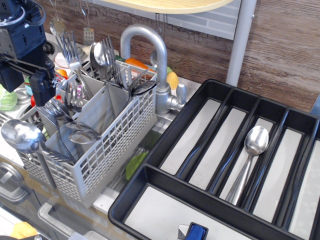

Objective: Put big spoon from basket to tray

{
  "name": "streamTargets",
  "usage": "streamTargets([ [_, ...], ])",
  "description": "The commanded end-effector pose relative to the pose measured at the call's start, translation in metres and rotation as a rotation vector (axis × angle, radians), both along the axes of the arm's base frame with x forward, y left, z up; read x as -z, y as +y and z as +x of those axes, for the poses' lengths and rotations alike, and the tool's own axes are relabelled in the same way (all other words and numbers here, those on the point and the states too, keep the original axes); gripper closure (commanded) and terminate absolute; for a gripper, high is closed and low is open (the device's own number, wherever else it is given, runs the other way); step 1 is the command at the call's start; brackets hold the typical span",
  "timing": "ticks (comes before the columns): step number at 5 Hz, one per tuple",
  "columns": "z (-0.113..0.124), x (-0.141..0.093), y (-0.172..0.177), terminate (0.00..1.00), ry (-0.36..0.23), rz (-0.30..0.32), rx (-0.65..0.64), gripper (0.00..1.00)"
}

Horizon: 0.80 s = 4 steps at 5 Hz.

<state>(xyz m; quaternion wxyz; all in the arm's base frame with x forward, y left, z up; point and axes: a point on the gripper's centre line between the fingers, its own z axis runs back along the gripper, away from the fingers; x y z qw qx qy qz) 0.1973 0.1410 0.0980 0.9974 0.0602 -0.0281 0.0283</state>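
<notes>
The light grey lattice basket (107,145) stands at the left, full of upright forks and spoons. The big spoon (20,135) stands bowl-up in its front left compartment, its broad shiny bowl poking over the rim. My gripper (27,82) is black and hangs at the top left, above the basket's far left corner and above and behind the big spoon. Its jaws look apart, with nothing between them. The wide black tray (165,175) with pale-floored slots lies at the right. A steel spoon (250,155) lies bowl-up in one of its long slots.
A grey curved faucet (150,47) rises right behind the basket, between it and the tray. Several forks (70,52) and a smaller spoon (102,54) stick up from the basket's back compartments. A blue and white object (192,232) sits in the tray's crosswise slot. A wood-look wall is behind.
</notes>
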Motion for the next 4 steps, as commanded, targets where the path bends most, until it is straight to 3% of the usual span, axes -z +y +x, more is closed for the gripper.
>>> streamTargets([
  [1, 0.000, 0.000, 0.000, 0.00, 0.000, 0.000, 0.000, 0.00],
  [4, -0.017, 0.031, 0.023, 0.00, -0.030, -0.035, 0.023, 0.00],
])
